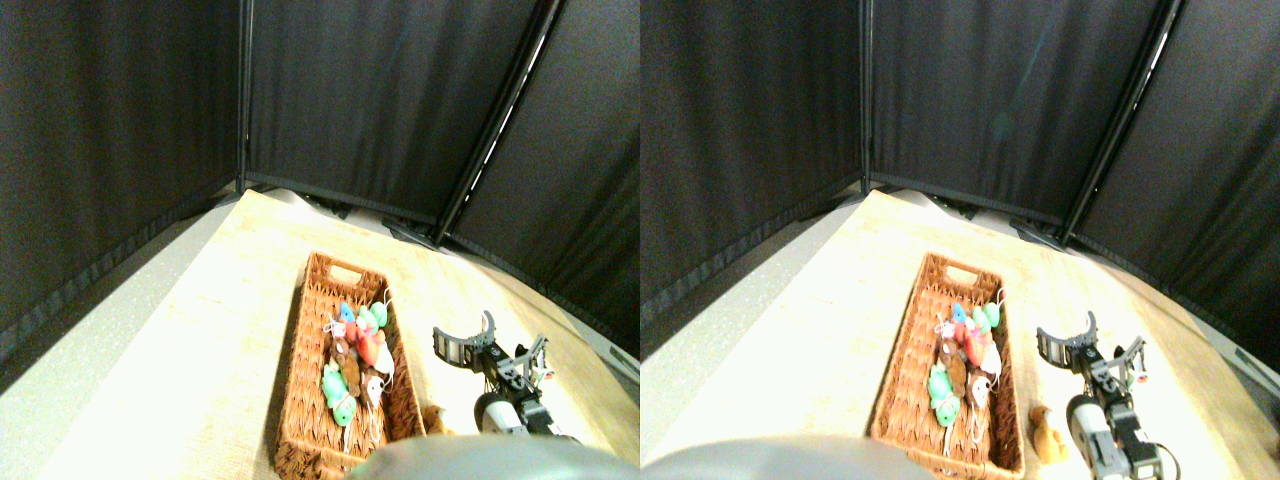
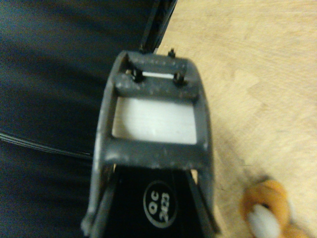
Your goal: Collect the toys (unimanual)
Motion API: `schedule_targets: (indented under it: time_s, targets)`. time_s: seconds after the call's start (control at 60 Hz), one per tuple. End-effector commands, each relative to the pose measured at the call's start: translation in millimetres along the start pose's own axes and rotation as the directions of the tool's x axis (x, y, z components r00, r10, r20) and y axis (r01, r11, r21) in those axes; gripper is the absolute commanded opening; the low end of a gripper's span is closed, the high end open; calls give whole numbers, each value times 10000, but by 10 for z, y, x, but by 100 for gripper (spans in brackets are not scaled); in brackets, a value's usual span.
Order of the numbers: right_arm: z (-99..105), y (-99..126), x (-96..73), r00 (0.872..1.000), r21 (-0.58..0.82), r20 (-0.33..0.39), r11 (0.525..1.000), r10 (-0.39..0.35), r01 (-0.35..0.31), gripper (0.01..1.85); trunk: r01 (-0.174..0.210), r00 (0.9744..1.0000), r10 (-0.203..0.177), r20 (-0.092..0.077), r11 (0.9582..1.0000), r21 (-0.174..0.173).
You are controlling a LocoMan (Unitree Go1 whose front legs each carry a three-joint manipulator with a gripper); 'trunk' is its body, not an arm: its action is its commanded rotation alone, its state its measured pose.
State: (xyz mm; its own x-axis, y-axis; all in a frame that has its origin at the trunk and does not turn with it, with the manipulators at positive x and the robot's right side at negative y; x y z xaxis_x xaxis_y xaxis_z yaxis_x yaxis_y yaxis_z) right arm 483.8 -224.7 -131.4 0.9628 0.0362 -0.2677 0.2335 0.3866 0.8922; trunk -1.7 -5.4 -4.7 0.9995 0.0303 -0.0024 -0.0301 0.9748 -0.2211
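Several toys lie in the long wicker basket (image 1: 297, 340): a blue one (image 1: 346, 312), a red-pink one (image 1: 369, 347), a brown one (image 1: 349, 372), a white one (image 1: 381, 366) and a green one (image 1: 338, 392). One orange-brown toy (image 1: 433, 418) sits on the wooden surface just outside the basket's near right corner. It also shows in the wrist view, where the orange-brown toy (image 2: 270, 210) lies beside the dark jaw frame. My right gripper (image 1: 500, 350) hovers to the right of the basket, beyond the loose toy, jaws spread open and holding nothing.
Black curtain panels (image 1: 380, 100) on dark poles wall in the far side and both flanks. The pale wooden floor (image 1: 200, 330) runs around the basket, with open room to its left and beyond it.
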Motion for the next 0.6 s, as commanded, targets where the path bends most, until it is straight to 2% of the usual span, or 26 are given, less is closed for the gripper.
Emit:
schedule_targets:
  time_s: [0.017,0.1,0.283,0.4,0.55,0.6]
  targets:
    - [259,-97,-116,9981,-277,101,9977,614,-611,88,328,9992,-325,-214,9994,129]
    - [220,-226,-227,9984,173,220,9985,513,-517,90,372,9989,-366,-276,9991,218]
    - [166,-470,-402,9967,1038,754,9938,311,-388,82,512,9979,-497,-416,9980,376]
    - [112,-531,-447,9935,1313,1131,9909,143,-292,84,575,9974,-556,-458,9976,396]
    - [34,-513,-454,9923,1499,1228,9882,130,-315,83,633,9969,-615,-487,9974,354]
    - [7,-498,-456,9929,1501,1182,9882,124,-302,91,639,9968,-622,-502,9974,328]
